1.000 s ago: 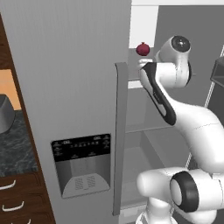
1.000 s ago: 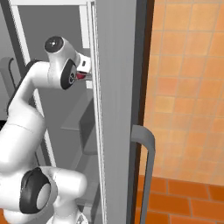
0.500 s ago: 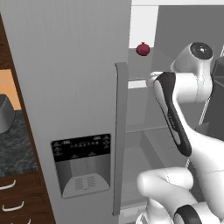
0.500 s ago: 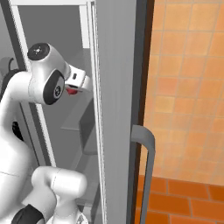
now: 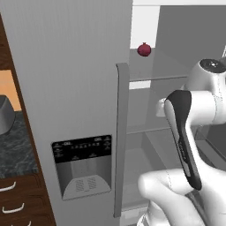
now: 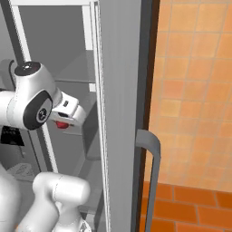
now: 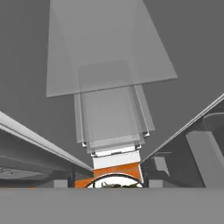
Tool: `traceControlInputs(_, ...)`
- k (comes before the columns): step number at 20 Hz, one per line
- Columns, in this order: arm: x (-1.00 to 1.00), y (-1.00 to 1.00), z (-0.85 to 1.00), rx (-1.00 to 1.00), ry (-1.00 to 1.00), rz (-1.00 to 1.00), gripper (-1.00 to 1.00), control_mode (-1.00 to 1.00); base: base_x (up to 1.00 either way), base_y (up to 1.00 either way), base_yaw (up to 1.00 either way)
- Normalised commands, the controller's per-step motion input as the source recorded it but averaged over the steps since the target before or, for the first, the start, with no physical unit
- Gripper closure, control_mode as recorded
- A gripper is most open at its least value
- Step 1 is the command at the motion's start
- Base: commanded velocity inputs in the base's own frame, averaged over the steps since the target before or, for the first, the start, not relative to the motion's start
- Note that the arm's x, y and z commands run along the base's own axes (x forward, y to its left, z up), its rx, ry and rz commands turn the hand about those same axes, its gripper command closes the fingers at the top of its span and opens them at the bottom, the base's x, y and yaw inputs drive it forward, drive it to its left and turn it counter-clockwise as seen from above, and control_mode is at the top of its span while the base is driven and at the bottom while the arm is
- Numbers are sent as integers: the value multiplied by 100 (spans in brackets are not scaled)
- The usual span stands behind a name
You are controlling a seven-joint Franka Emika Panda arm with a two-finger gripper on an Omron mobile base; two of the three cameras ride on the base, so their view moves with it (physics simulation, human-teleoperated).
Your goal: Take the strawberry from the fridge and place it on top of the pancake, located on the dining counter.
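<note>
The tall grey fridge (image 5: pixel 75 66) stands with its left door closed and its right door (image 6: pixel 120 90) swung open. In the right base view my gripper (image 6: pixel 61 122) hangs in front of the open compartment, below the upper glass shelf (image 6: pixel 79 68). It is shut on the strawberry (image 6: pixel 63 125), a tiny red berry peeking out under the white hand. In the left base view the arm's wrist (image 5: pixel 207 92) is at the right, in front of the shelves. The hand view looks along the glass shelves (image 7: pixel 109 57). The pancake and the dining counter are out of view.
A dark maroon round fruit (image 5: pixel 143 49) sits on the top shelf. The left door's handle (image 5: pixel 121 132) and black dispenser panel (image 5: pixel 81 165) are close on the left. The open door's handle (image 6: pixel 152 172) and an orange tiled wall (image 6: pixel 195 90) lie right. A dark speckled counter (image 5: pixel 13 141) is far left.
The hand has come away from the upper shelf, moving down and back out of the fridge with the red berry still under it. The maroon fruit stays on the shelf.
</note>
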Motion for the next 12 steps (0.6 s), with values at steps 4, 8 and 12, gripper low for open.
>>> traceControlInputs(4, -46, 23, -84, 0, 12, 0, 100, -100, 0, 0, 0)
traceControlInputs(8, -7, 17, -61, -1, 7, 0, 100, -100, 0, 0, 0)
traceControlInputs(12, 0, 0, -5, 0, 0, 0, 100, -100, 0, 0, 0)
